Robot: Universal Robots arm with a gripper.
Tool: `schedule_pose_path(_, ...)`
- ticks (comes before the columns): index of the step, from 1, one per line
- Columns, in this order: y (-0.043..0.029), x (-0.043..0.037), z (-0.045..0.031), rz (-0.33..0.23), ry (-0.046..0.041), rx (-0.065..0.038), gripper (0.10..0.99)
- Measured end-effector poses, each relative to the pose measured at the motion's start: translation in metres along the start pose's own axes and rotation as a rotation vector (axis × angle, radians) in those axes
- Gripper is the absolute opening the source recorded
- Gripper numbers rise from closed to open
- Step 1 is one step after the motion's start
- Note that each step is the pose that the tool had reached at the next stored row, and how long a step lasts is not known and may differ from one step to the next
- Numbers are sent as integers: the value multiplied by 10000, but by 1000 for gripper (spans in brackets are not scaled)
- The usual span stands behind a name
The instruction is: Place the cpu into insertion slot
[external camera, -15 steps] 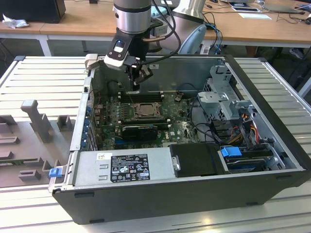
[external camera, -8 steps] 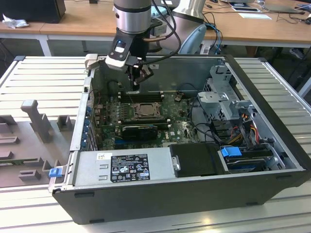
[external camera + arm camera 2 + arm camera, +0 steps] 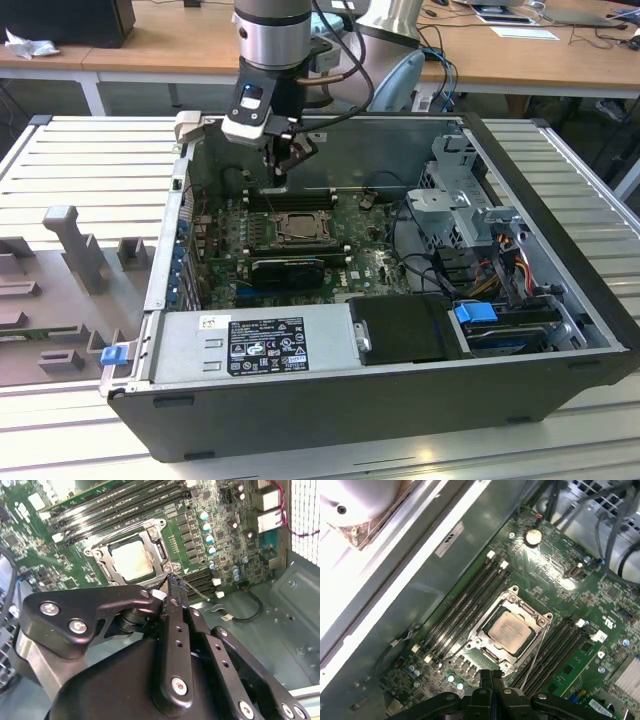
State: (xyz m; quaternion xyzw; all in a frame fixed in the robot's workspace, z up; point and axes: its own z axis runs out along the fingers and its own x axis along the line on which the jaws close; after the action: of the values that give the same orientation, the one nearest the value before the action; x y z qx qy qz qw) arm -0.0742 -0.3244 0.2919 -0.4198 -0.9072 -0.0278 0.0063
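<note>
Saw a ribbed grey metal surface carrying an open computer case, with wooden desks in the room beyond it. Found the cpu lying flat inside the insertion slot, ringed by its shiny frame. Noted the fingers pressed together and gripping nothing, hanging above the memory slots just beside the insertion slot, apart from the cpu.
</note>
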Motion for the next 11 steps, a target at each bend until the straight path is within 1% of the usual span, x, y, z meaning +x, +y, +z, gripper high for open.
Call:
schedule_pose_path(1,0,0,1,-587,27,19,106)
schedule_pose_path(2,0,0,1,-1048,48,34,106)
schedule_pose_path(6,0,0,1,-1715,79,57,106)
schedule_pose_path(8,0,0,1,-2323,106,79,106)
schedule_pose_path(9,0,0,1,-2716,124,92,106)
schedule_pose_path(11,1,0,3,-3248,131,94,106)
